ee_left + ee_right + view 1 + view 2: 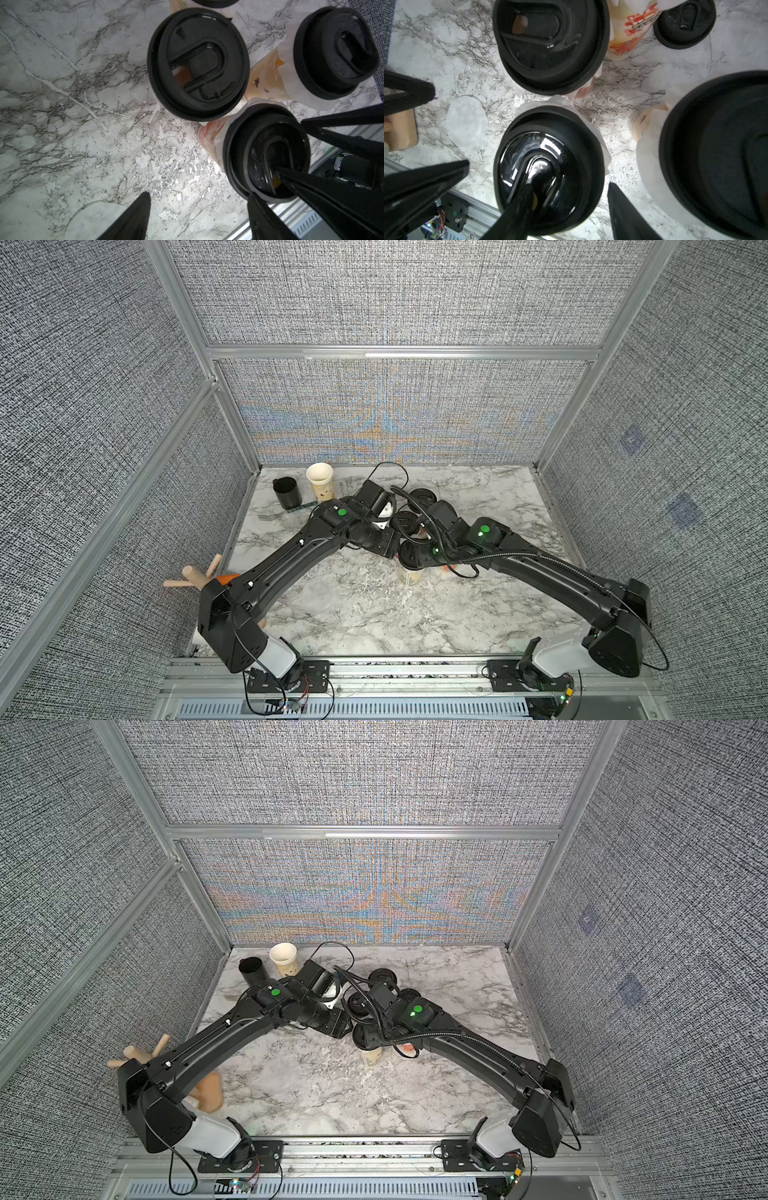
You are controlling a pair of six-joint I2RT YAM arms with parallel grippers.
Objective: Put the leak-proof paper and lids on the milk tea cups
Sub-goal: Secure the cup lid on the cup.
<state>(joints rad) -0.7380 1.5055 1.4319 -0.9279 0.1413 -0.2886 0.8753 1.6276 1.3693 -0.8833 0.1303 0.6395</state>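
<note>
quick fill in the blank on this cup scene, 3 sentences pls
1. The open paper cup at the back stands right next to a black ____.
2. The lid just under the right wrist camera is ____ in colour.
3. A loose round sheet of leak-proof paper lies flat on the tabletop, which is patterned like ____.

Missing words: mug; black; marble.

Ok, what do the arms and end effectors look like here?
The left arm and right arm are matte black with angular shells, white base segments and a round green light near each wrist. A ribbed black conduit runs along the right arm. The left end effector and right end effector each have two flat, tapered black fingers.
</note>
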